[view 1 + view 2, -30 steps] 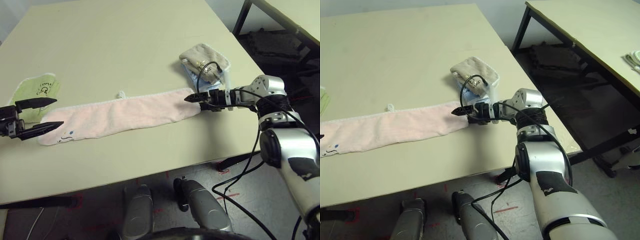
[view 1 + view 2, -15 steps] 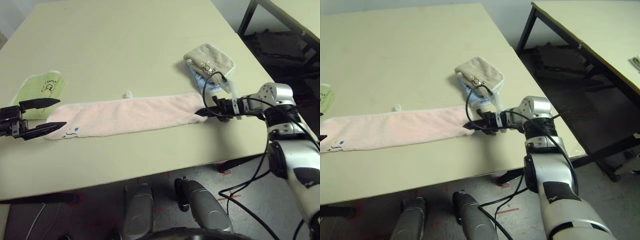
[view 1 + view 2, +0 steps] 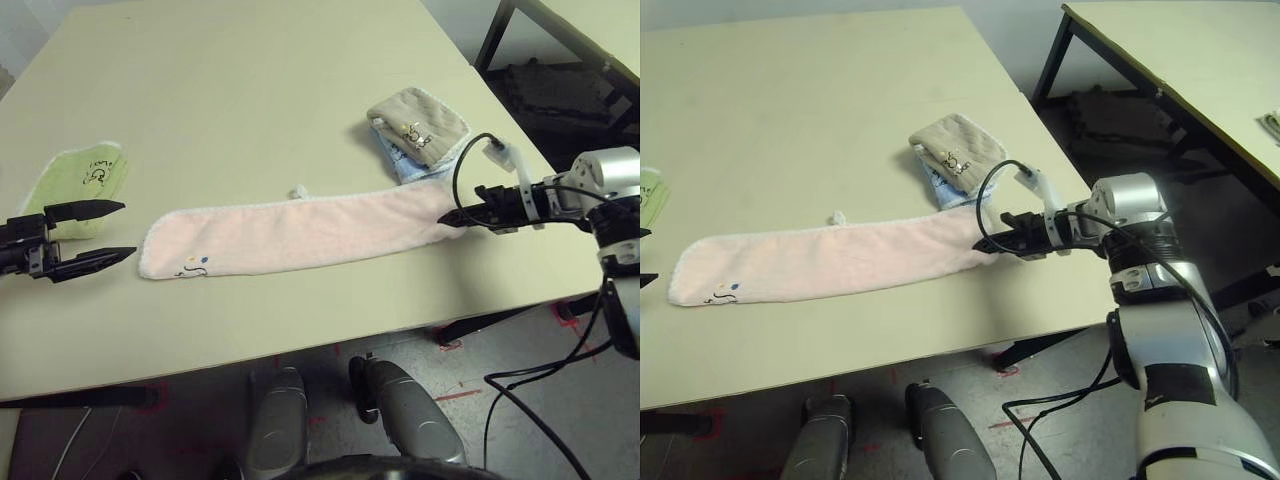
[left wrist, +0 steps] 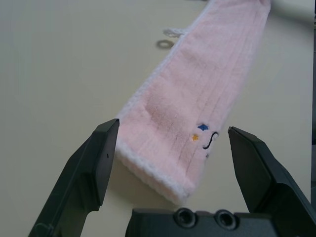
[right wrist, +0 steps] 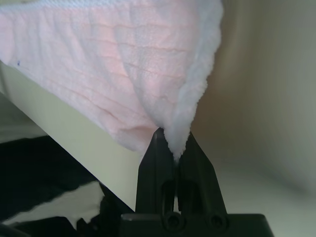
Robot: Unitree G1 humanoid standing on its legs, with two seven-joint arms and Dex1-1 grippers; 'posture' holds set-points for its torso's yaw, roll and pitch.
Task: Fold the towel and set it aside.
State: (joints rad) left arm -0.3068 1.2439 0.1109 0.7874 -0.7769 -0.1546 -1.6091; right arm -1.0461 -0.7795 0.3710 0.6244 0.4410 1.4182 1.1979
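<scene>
Your right gripper (image 3: 447, 216) is clamped on the right end of the towel (image 3: 290, 235), one long pink strip across the table (image 3: 250, 90). Your left gripper (image 3: 112, 231) gapes wide, empty, beside its other end. Nearby: one green towel (image 3: 78, 180), one tan-and-blue stack (image 3: 415, 128)

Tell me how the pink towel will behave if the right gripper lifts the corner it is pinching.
The towel is probably floppy: its pinched corner bunches and drapes at the right gripper. Likely light, since a fingertip pinch carries that end. Lying as a long strip on the table, the rest will probably drag behind.
</scene>
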